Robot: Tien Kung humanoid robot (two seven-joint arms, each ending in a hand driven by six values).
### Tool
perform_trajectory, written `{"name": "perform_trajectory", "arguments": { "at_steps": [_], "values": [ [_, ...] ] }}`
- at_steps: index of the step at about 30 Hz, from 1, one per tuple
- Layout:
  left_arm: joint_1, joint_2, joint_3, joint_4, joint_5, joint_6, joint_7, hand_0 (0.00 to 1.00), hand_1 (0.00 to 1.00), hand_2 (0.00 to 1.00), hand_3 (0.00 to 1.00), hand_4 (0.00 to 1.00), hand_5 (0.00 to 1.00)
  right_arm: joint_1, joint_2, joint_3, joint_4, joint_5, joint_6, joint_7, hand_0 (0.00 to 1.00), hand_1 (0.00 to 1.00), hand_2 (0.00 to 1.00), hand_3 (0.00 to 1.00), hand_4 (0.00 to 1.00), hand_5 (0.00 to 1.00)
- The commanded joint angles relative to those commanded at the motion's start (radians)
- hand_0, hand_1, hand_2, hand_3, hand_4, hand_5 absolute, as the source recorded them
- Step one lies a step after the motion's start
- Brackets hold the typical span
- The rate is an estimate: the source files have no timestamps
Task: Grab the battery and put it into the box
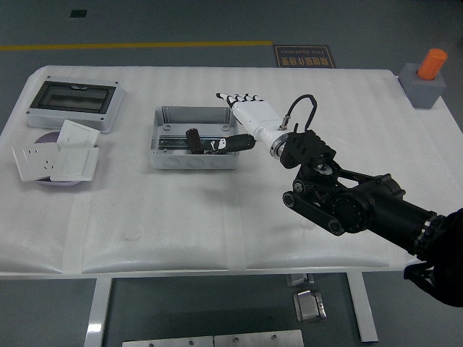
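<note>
You see the battery (194, 139) lying inside the grey box (163, 116), near its middle. The right hand (242, 119) is at the box's right edge, fingers spread, holding nothing. The white table (217, 217) is free in front. Switch plates (58, 157) lie far left, an orange cylinder (434, 63) far right.

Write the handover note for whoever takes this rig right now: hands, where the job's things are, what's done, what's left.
Right hand: fingers spread open, holding nothing, hovering over the right end of the box.
Left hand: not in view.
Battery: dark piece lying inside the box, free of the hand.
Done: battery is in the box.
Left: pull the right hand clear of the box; probably nothing more to place.
</note>
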Motion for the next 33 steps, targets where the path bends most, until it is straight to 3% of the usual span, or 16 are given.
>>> {"name": "perform_trajectory", "arguments": {
  "at_steps": [4, 18, 24, 33],
  "values": [
    [0.004, -0.003, 0.004, 0.001, -0.006, 0.001, -0.001, 0.593, 0.616, 0.517, 0.631, 0.558, 0.508, -0.018, -0.047, 0.038, 0.049, 0.005, 0.001, -0.004, 0.998, 0.995, 0.990, 0.998, 0.998, 0.733],
    [0.048, -0.007, 0.002, 0.013, -0.025, 0.008, 0.000, 0.592, 0.617, 0.516, 0.630, 0.556, 0.508, -0.168, -0.311, 0.259, 0.298, -0.062, 0.003, -0.011, 0.998, 0.978, 0.957, 0.998, 0.998, 0.754],
    [0.058, -0.001, 0.015, 0.013, -0.038, 0.010, -0.004, 0.592, 0.617, 0.513, 0.628, 0.550, 0.501, -0.239, -0.367, 0.366, 0.336, -0.067, 0.007, -0.008, 0.998, 0.960, 0.931, 0.998, 0.998, 0.746],
    [0.055, 0.009, 0.032, 0.013, -0.052, 0.015, -0.013, 0.592, 0.616, 0.513, 0.627, 0.543, 0.494, -0.349, -0.417, 0.526, 0.385, -0.111, 0.004, -0.003, 0.998, 0.935, 0.900, 0.968, 0.998, 0.742]
  ]
}}
